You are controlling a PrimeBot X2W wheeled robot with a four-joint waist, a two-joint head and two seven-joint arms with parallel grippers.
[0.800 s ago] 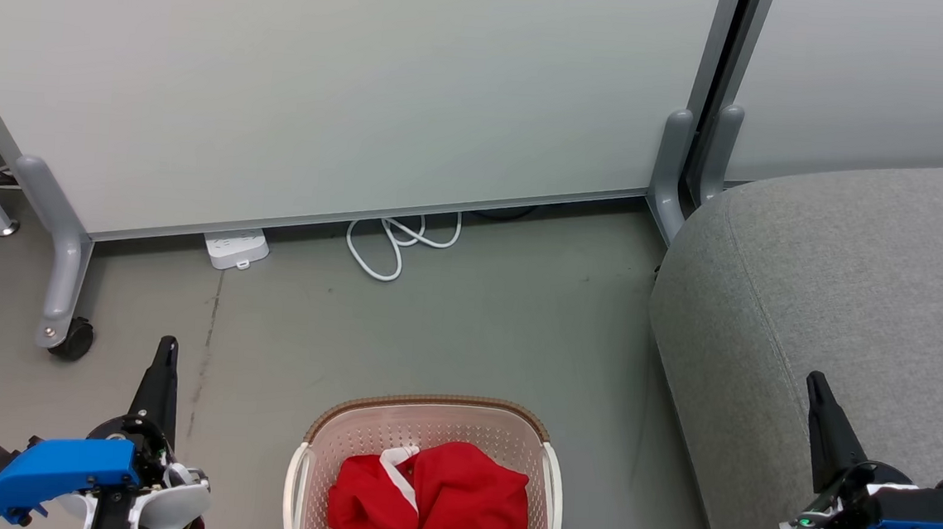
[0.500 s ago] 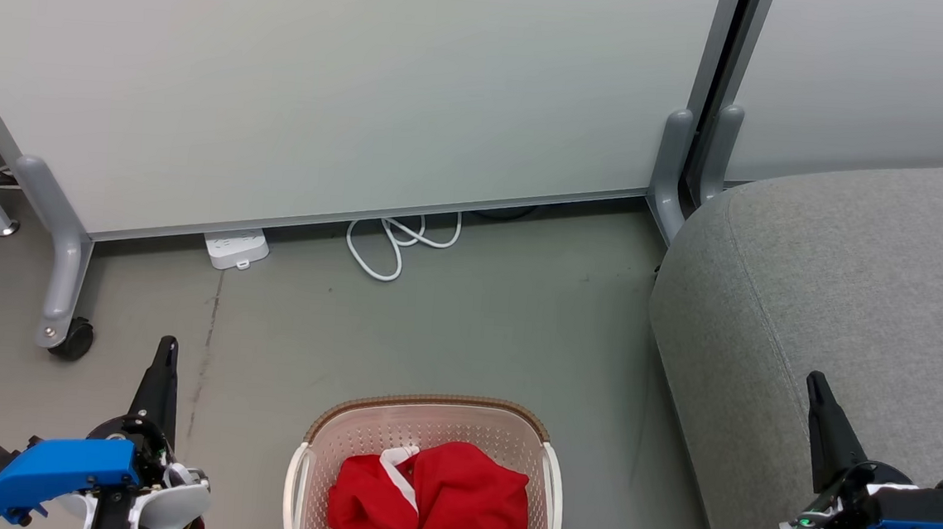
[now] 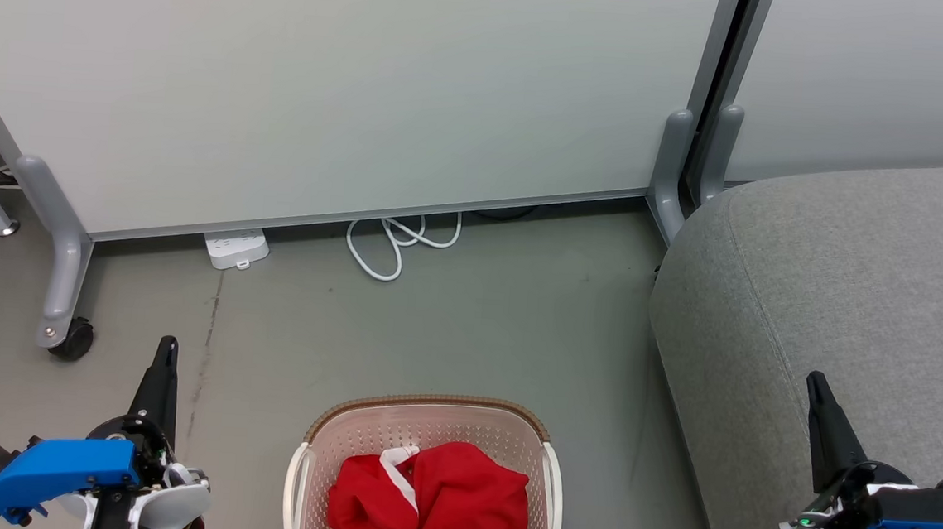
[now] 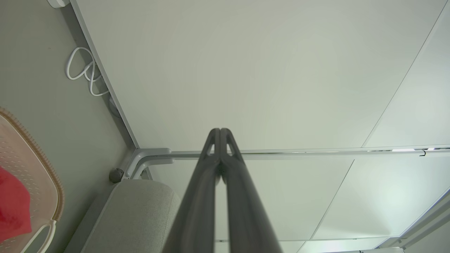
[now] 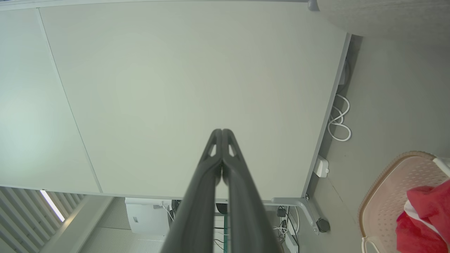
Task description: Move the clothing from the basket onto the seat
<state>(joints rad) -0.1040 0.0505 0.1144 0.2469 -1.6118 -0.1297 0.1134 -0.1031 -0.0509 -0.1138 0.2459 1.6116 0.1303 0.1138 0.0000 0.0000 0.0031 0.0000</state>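
1. Two grippers sit low at your sides: left gripper [image 3: 168, 349] and right gripper [image 3: 816, 386], fingers pressed together, holding nothing.
2. Between them you have the basket [image 3: 429, 400] on the floor, with the clothing [image 3: 438, 503] heaped inside.
3. Your right gripper hangs over the seat [image 3: 853, 266].
4. Farthest, a white cable [image 3: 394, 247] lies coiled below the partition panel [image 3: 327, 80].
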